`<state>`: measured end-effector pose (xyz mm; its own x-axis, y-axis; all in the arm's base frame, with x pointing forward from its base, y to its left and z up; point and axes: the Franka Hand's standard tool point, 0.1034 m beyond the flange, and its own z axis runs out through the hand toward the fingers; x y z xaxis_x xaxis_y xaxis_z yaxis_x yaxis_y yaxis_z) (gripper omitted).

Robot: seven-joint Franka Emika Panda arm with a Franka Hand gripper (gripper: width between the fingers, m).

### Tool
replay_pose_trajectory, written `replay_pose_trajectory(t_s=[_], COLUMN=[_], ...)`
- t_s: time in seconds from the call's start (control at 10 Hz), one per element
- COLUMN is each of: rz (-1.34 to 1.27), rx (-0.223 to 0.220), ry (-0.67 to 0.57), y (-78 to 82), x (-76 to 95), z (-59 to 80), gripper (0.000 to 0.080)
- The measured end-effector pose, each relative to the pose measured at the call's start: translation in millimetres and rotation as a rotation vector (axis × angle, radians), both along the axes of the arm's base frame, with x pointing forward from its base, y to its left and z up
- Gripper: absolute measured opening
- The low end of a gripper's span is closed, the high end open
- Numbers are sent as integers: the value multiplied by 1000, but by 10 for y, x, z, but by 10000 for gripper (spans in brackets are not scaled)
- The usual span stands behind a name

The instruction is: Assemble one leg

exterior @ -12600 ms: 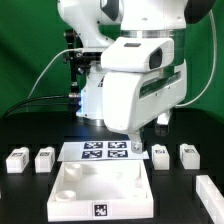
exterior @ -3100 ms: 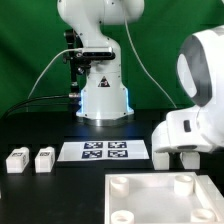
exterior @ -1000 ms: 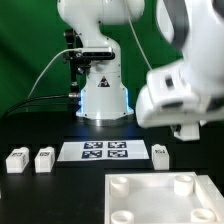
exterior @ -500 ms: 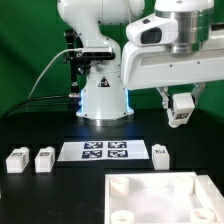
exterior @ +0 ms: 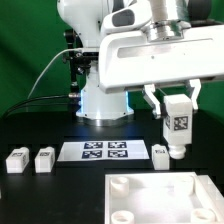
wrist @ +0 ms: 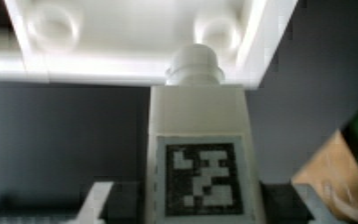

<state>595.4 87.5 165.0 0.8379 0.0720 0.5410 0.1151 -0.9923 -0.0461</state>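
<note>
My gripper (exterior: 176, 98) is shut on a leg (exterior: 177, 125), a white post with a black-and-white tag, and holds it upright in the air above the far right part of the white panel (exterior: 160, 196). In the wrist view the held leg (wrist: 201, 140) points its round tip toward a corner socket (wrist: 222, 28) of the panel (wrist: 140, 60). Another leg (exterior: 160, 152) lies on the table beside the marker board's right end. Two more legs (exterior: 18, 160) (exterior: 44, 159) lie at the exterior view's left.
The marker board (exterior: 105, 151) lies flat behind the panel. The robot's base (exterior: 100, 95) stands at the back before a green backdrop. The panel has round sockets at its corners (exterior: 118, 186).
The arm has picked the held leg up from the table and carried it toward the panel's far right corner. The panel has been shifted to the right; the other legs have not moved.
</note>
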Motion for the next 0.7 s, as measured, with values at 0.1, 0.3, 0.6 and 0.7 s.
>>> replay_pose_trajectory(t_s=[0.1,0.3,0.6,0.7], rz=[-3,1,12,18], rx=[15,10,-3,-10], ry=[-91,-73,-18,-2], y=[36,17,10,5], x=[-98,-265,-272,-151], z=[-45,-318,-368,-341], gripper=[291,291,291,291])
